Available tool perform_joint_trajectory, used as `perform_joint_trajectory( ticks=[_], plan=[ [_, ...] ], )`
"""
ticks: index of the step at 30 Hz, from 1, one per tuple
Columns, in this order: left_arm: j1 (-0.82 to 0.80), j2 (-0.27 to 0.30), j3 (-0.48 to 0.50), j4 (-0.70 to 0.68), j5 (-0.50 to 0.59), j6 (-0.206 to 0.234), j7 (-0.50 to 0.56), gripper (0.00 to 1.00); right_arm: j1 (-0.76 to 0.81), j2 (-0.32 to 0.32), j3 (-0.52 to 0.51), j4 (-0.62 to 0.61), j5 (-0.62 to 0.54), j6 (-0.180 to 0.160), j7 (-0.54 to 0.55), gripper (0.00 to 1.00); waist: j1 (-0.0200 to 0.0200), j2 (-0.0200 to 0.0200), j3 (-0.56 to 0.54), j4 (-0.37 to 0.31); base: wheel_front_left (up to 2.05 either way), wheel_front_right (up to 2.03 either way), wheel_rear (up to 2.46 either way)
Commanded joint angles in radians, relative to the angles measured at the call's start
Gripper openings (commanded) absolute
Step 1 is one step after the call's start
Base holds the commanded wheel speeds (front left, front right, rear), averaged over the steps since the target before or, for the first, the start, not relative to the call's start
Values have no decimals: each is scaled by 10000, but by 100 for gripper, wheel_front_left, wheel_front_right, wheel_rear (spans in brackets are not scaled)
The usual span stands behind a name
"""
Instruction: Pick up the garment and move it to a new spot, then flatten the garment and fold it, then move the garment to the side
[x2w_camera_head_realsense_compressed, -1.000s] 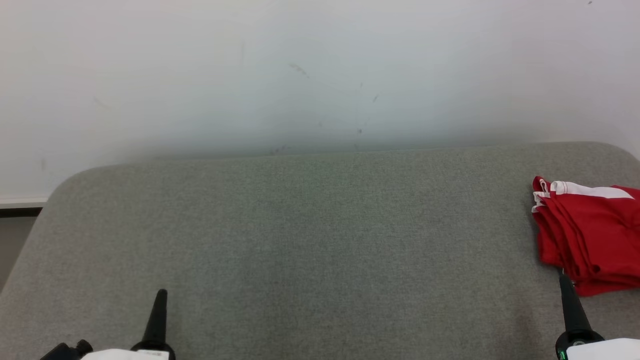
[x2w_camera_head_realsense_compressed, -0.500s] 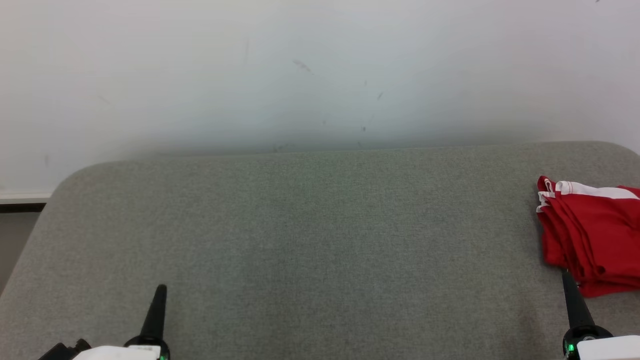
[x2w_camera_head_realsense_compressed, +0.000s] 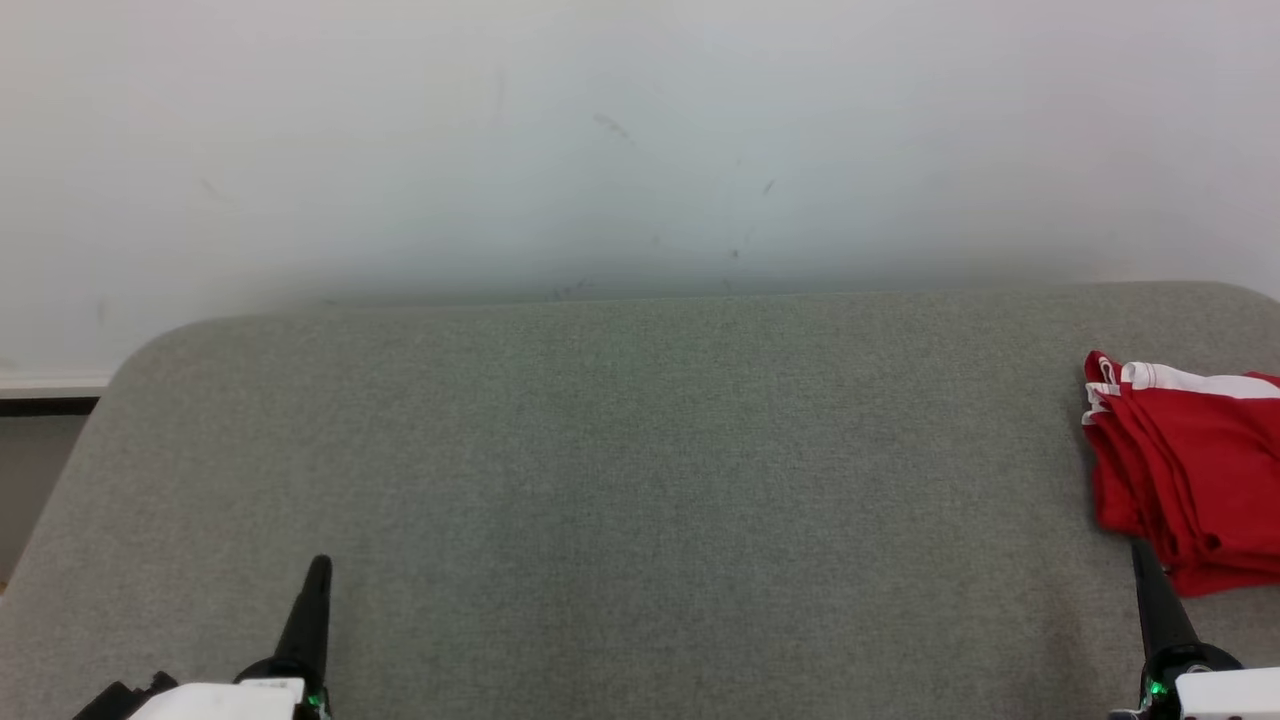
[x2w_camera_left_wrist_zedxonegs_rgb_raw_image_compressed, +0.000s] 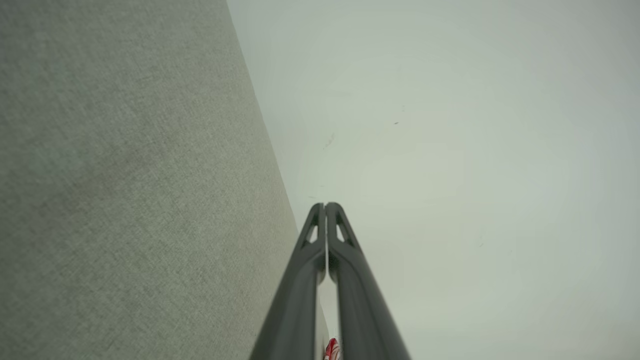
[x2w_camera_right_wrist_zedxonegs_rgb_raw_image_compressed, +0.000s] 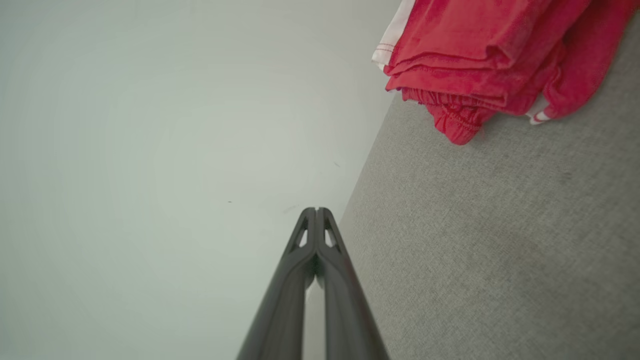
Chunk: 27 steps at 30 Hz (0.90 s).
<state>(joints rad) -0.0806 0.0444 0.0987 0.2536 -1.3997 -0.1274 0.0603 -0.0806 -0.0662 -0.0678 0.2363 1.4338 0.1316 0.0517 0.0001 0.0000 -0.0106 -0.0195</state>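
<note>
While both claws rest low at the near edge of a grey cloth-covered table (x2w_camera_head_realsense_compressed: 640, 450), a folded red garment (x2w_camera_head_realsense_compressed: 1190, 470) lies on that table just ahead of the right claw (x2w_camera_head_realsense_compressed: 1141, 548) and slightly to its outer side. The garment is a flat stack of several layers with white trim. Its stacked fold edges face inward, toward the left claw (x2w_camera_head_realsense_compressed: 320, 566), which sits well apart from it across a wide stretch of bare table.

From the head camera, the visible part of the garment runs lengthwise away from the right claw, toward the pale wall (x2w_camera_head_realsense_compressed: 640, 130) behind the table. A white band crosses its far end. The fold lines lean slightly outward as they come back toward the claw. The garment's outer side is cut off by the picture edge, so its full shape cannot be told.

The right claw's own camera shows its two dark fingers (x2w_camera_right_wrist_zedxonegs_rgb_raw_image_compressed: 300, 280) pressed together at the tips, closed on nothing. The garment (x2w_camera_right_wrist_zedxonegs_rgb_raw_image_compressed: 465, 50) sits beyond and to one side of the fingertips, with a strip of grey table between them. A gathered red hem and a scrap of white trim stick out from the end of the stack nearest the claw.

The left claw (x2w_camera_left_wrist_zedxonegs_rgb_raw_image_compressed: 325, 206) is also closed and empty, pointing along the table toward the wall. A tiny sliver of the red garment (x2w_camera_left_wrist_zedxonegs_rgb_raw_image_compressed: 332, 350) shows low between its fingers.
</note>
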Motion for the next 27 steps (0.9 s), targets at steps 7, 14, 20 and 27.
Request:
perform_joint_trajectory(
  ticks=[7, 14, 20, 27],
  plan=[
    [-200, 85, 86, -78, -636, -48, 178, 0, -220, 15, -150, 17, 563, -14, 186, 0, -1, 0, 32, 46, 0, 0, 0],
    [-225, 87, 118, -84, -1159, -52, 299, 0, -245, 49, -241, 46, 1027, -15, 309, 0, -1, 0, 65, 92, 0, 0, 0],
    [-271, 88, 144, -91, -1612, -55, 420, 0, -261, 71, -310, 65, 1358, -16, 430, 0, -1, 0, 93, 132, 0, 0, 0],
    [-316, 90, 170, -95, -2037, -58, 538, 0, -314, 102, -398, 91, 1774, -17, 546, 0, -1, 0, 126, 178, 0, 0, 0]
  ],
)
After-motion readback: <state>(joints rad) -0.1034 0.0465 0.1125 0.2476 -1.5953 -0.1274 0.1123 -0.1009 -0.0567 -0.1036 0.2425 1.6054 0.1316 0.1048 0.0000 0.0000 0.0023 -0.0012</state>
